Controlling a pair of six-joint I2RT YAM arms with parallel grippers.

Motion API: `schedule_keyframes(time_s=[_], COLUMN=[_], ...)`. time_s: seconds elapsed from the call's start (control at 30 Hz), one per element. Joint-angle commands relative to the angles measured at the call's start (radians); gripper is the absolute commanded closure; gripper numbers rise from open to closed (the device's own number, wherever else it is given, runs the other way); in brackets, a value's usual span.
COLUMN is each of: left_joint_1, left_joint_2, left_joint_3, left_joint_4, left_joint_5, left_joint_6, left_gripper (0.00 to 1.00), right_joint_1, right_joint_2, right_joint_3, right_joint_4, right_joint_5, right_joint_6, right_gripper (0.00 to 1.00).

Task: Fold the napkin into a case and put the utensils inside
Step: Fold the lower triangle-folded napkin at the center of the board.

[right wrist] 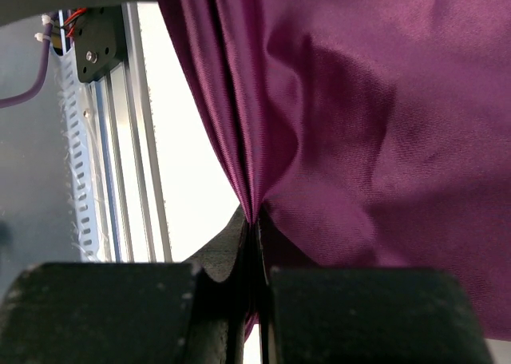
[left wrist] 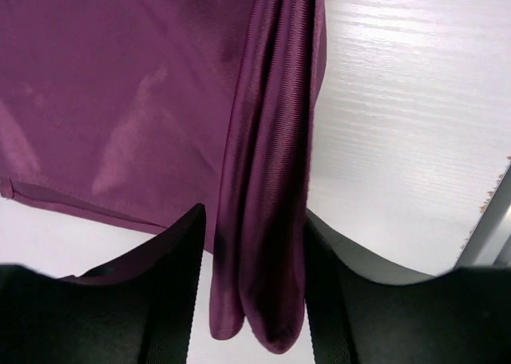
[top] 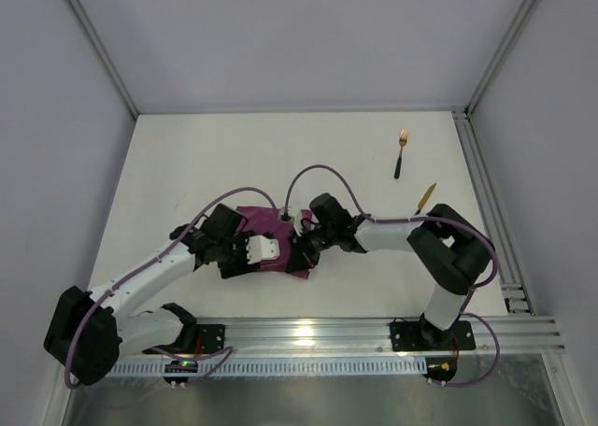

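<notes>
The white table [top: 280,155] sits inside pale grey walls, with a metal rail [top: 327,333] along its near edge where both arms are bolted. From the overhead camera I see the two arms reaching in toward each other and meeting near the middle of the table, slightly left of centre and fairly close to the rail.

The napkin [top: 262,217] lies bunched there, mostly hidden under the two wrists. One purple patch shows on the far side of the arms and a small corner pokes out on the near side.

The left claw [left wrist: 255,300] has its two dark fingers [left wrist: 172,300] spread on either side of a thick gathered fold of the napkin. The fold runs straight down between them and fills most of the gap. It looks to be touching the right-hand finger. I cannot tell from this view whether the fingers are pressing on it or only standing around it. To the left of the fold, the rest of the cloth spreads flat and smooth over the table.

The right claw [right wrist: 255,252] is pressed together and pinching the napkin. The cloth is drawn into a tight pleat right at the seam between its fingers and fans upward and to the right from there, lifted clear of the table.

The fork [top: 401,152] lies far off to the right, well apart from both claws, prongs pointing away. The knife [top: 426,197] lies a little nearer, just beside the right arm's elbow, which covers part of it. Neither touches the napkin.
</notes>
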Motion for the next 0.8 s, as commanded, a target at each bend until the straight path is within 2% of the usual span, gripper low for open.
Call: schedule_keyframes(time_s=[0.0, 0.07, 0.13, 0.23, 0.27, 0.47, 0.6, 0.77], left_joint_1=[-0.004, -0.004, -0.002, -0.002, -0.001, 0.001, 0.007, 0.037], left_joint_2=[-0.024, -0.044, -0.049, -0.047, -0.046, -0.049, -0.07, -0.041], left_joint_3=[0.001, -0.001, 0.001, 0.004, 0.009, 0.059, 0.117, 0.122], left_joint_4=[0.063, 0.045, 0.012, -0.03, -0.041, -0.216, -0.362, -0.4], left_joint_5=[-0.044, -0.023, -0.013, -0.004, -0.001, 0.08, 0.181, 0.204], left_joint_6=[-0.011, 0.001, 0.004, 0.013, 0.016, 0.056, 0.114, 0.173], left_gripper=[0.51, 0.66, 0.75, 0.97, 1.0, 1.0, 1.0, 1.0], right_joint_1=[-0.002, -0.002, -0.002, -0.002, -0.002, 0.024, 0.037, 0.035], right_joint_2=[0.004, 0.001, -0.002, -0.007, -0.01, -0.065, -0.114, -0.101], right_joint_3=[0.036, 0.038, 0.041, 0.052, 0.055, 0.059, 0.027, 0.062], right_joint_4=[-0.006, -0.017, -0.031, -0.071, -0.084, -0.198, -0.242, -0.373], right_joint_5=[-0.018, -0.02, -0.021, -0.015, -0.011, -0.055, -0.182, -0.19], right_joint_6=[-0.013, -0.02, -0.025, -0.046, -0.048, -0.097, -0.095, -0.173], right_gripper=[0.96, 0.96, 0.96, 0.96, 0.96, 0.96, 0.96, 0.96])
